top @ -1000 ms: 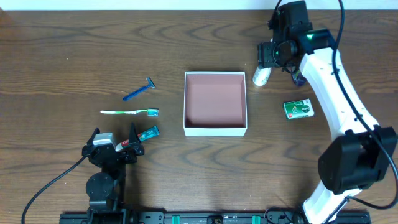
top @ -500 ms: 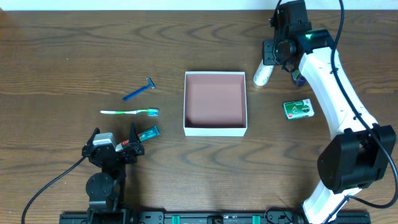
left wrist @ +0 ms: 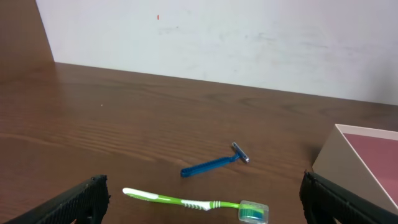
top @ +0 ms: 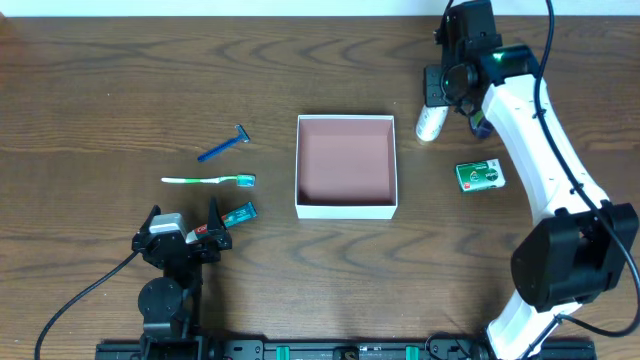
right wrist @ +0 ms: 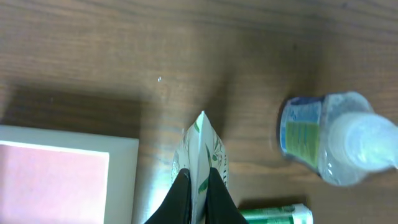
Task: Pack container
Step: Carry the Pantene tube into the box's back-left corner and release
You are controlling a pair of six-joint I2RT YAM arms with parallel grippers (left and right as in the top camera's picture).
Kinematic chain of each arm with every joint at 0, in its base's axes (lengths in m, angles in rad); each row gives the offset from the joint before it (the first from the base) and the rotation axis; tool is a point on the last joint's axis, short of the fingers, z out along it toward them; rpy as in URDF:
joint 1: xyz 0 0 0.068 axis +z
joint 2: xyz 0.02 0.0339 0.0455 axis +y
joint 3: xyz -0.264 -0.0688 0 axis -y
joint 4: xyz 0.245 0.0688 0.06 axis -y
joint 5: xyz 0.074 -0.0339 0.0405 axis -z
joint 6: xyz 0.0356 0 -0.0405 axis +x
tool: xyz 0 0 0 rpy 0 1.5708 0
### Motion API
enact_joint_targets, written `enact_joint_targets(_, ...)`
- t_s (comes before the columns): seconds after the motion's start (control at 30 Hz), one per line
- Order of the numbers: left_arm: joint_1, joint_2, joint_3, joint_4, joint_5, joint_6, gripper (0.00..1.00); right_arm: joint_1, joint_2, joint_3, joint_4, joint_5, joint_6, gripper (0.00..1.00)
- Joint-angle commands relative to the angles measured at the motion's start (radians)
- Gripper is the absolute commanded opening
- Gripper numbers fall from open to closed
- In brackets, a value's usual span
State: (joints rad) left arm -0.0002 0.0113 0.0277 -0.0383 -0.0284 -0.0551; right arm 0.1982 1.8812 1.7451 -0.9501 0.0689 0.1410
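Since a second ago we have carried the white tube [top: 430, 124] a little to the right, so it now sits further from the far right corner of the container [top: 345, 209]. Our right gripper [right wrist: 199, 191] is clamped on the tube's crimped end, both fingers pressed against the leaf-printed seam, and the tube hangs below it over the table [top: 100, 80]; we cannot tell whether its lower end touches the wood. The container is at the middle of the table, open side up, its pink-brown inside bare. In the right wrist view, a clear bottle [right wrist: 336, 146] lies just right of the tube. A green box [top: 479, 176] lies nearer us, right of the container. Our left gripper [top: 185, 218] rests at the near left with its fingers spread wide, holding nothing. A small teal packet [top: 238, 214] lies just beside it. Beyond it lie a green toothbrush [left wrist: 193, 202] and a blue razor [left wrist: 214, 163], near each other but apart.
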Motion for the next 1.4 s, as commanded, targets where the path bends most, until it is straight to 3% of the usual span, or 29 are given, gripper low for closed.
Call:
enact_joint_targets(0.0, 0.005, -0.001, -0.024, -0.032, -0.005, 0.005, 0.98, 0.014, -0.137, 0.096, -0.025, 0.007, -0.007, 0.01)
enact_joint_targets(0.3, 0.006, -0.001, -0.024, -0.033, -0.005, 0.005, 0.98, 0.107, -0.378, 0.121, -0.132, -0.029, 0.124, 0.01)
enact_joint_targets(0.53, 0.005, -0.001, -0.024, -0.032, -0.005, 0.005, 0.98, 0.245, -0.434, 0.119, -0.141, -0.028, 0.235, 0.01)
enact_joint_targets(0.97, 0.006, -0.001, -0.024, -0.033, -0.005, 0.005, 0.98, 0.396, -0.197, 0.106, -0.025, -0.016, 0.346, 0.01)
enact_joint_targets(1.37, 0.006, -0.001, -0.024, -0.033, -0.005, 0.005, 0.98, 0.431, -0.007, 0.106, 0.098, -0.016, 0.360, 0.01)
